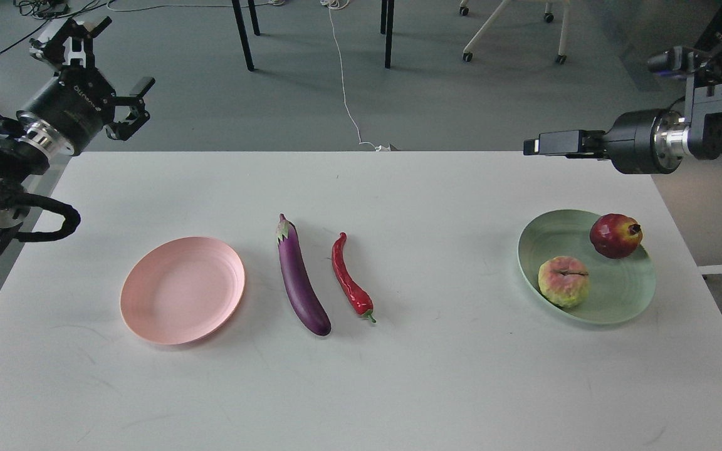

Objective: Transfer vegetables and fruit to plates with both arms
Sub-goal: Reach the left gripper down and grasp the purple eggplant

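Pink plate [182, 290] lay bare. Glossy purple eggplant [301, 284] and curved red chili [351, 277] lay on table [398, 376] (2 vegetables left). Pomegranate [615, 235] and lumpy fruit [563, 281] sat in green plate [624, 300]: fruit done. Farther, left gripper [113, 69] spread, holding nothing; right gripper [533, 146] seen edge-on, couldn't tell.
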{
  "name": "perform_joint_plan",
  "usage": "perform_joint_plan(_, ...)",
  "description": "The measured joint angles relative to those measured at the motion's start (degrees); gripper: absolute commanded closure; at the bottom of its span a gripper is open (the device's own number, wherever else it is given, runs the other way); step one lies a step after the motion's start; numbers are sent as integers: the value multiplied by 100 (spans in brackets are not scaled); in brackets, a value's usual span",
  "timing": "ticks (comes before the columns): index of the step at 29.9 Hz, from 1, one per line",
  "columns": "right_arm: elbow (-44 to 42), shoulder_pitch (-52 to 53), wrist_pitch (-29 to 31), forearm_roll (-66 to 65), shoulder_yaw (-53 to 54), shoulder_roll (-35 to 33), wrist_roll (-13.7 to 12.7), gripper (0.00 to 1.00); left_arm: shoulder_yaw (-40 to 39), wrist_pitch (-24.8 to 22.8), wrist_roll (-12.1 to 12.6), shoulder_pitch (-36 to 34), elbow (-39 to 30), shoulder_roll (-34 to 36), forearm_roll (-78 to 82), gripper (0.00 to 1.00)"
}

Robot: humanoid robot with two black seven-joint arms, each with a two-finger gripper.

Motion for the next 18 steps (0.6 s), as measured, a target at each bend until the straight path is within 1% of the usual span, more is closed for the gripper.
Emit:
perform_joint_plan(3,-123,-536,-43,771,809,-33,-6,2,0,12,-4,0,-717,88,925,2)
perform_joint_plan(8,-259,-1269,-140,2465,1627,-76,28,2,0,131,-5,-32,-1730,101,3426,2)
perform_joint_plan(12,-402,-1575,-159,3652,1998,-182,50,2,2,143,-6,-1,-2140,33,5555,2)
perform_joint_plan(16,-847,-1771,-112,5201,2192,-139,59,1,6,144,-1,4,-2277,-197,7202,2)
perform_joint_plan(18,-1039,-1926,-7,6024,2215,-84,60,1,107,143,109,-35,-2290,-420,7826,2)
